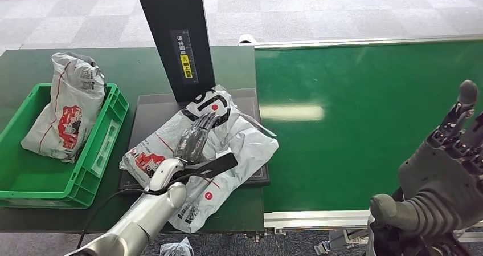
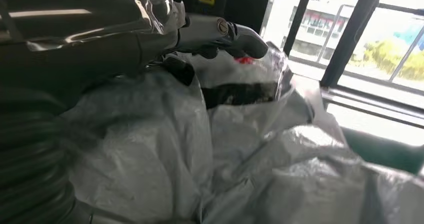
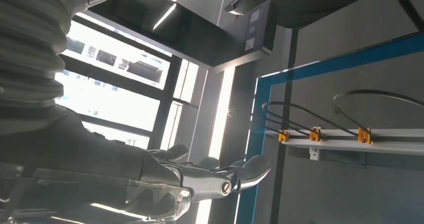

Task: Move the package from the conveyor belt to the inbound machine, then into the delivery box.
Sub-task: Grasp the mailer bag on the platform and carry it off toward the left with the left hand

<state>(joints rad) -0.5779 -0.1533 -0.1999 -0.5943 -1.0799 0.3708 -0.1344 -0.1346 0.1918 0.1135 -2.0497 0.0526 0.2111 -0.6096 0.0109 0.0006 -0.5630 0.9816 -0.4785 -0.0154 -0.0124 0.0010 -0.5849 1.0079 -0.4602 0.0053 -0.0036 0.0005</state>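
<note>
Packages: two white plastic courier bags with red and black print. One package (image 1: 228,136) lies crumpled on the dark platform, under the left hand; a second bag (image 1: 65,105) stands leaning in the crate.
Left hand: the left hand (image 1: 196,136) lies on top of the package with its dark fingers stretched along the plastic. From the wrist view the fingers (image 2: 225,32) press into the folds of the package (image 2: 240,149), but I cannot tell whether they truly grip it.
Right hand: the right hand (image 1: 450,170) is raised at the near right, above the belt's edge, fingers apart and pointing up, holding nothing. The wrist view shows its fingers (image 3: 220,176) spread against windows.
Inbound machine: one flat dark platform (image 1: 151,110) with a black upright column (image 1: 174,36) at its back, carrying a yellow label (image 1: 186,66).
Delivery box: one green plastic crate (image 1: 97,153) at the left of the worktop, just beside the platform.
Conveyor belt: one green belt (image 1: 370,119) with a metal frame, to the right of the platform.
Worktop: dark green (image 1: 233,65), carrying crate and platform.
Room: grey carpet tiles (image 1: 319,11) beyond the belt; large windows in the wrist views.
On the floor: a scrap of white plastic (image 1: 176,248) below the worktop's near edge.
</note>
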